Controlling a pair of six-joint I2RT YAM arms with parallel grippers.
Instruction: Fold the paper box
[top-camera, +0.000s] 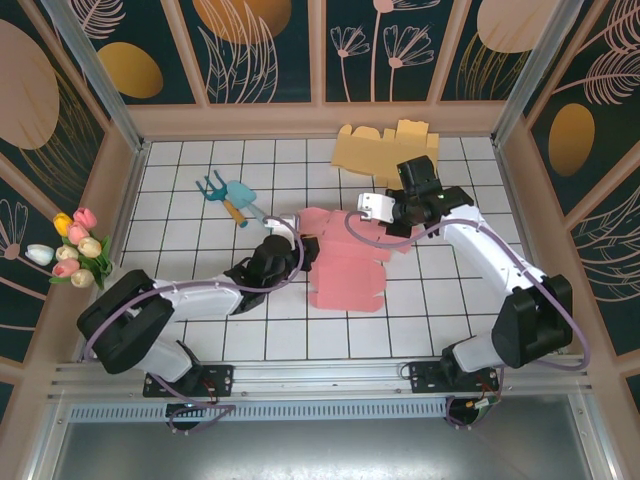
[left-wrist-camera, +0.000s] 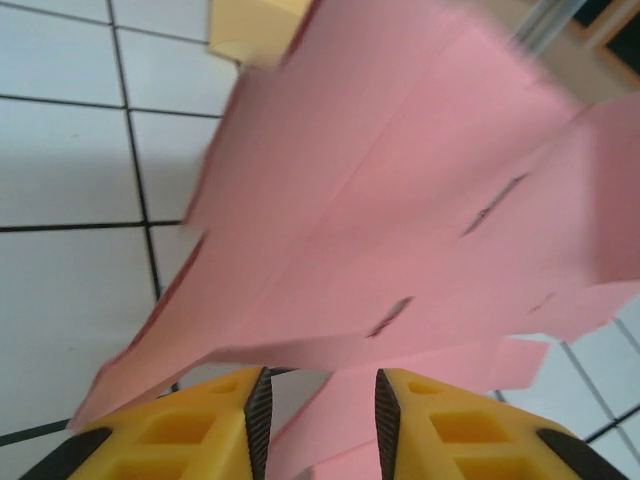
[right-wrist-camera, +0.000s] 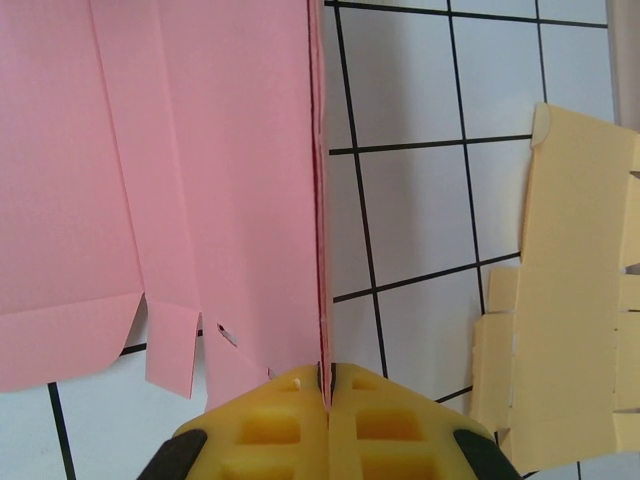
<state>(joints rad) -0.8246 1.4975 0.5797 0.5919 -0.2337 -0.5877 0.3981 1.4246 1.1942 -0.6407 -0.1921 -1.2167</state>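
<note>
A: Checking on the pink paper box (top-camera: 345, 265). Not folded up yet, sprawled mid-table on the white tiled table (top-camera: 200, 300), right between the two arms.

B: Yep. Looks like thin matte card, die-cut, smooth, no gloss. Scored with long straight crease lines, punched with small slots, finished with round-cornered tabs along one end. Mostly flat, with one panel stood up on edge at the right-hand side.

A: And the right gripper (right-wrist-camera: 328, 375)?

B: Pinched tight on that raised panel. Chunky yellow fingers with square hollows, pressed together with the pink card sandwiched in the seam.

A: Left gripper (left-wrist-camera: 320, 385)?

B: Spread apart. Same yellow plastic, black ribbed pads on the inner faces, clear gap between them. Moving at the box's left edge, with a pink flap drooping over the gap and not squeezed. Bit blurry from that wrist, though.

A: Anything else around?

B: Got a pale yellow card blank (top-camera: 385, 150) lying flat at the far edge, same notched, tabbed cut. Also teal garden tools (top-camera: 232, 197) with a wooden handle on the left tiles, plus a bunch of tulips (top-camera: 75, 245) by the left wall. Dark wall panels with painted leaf and flower outlines.
</note>
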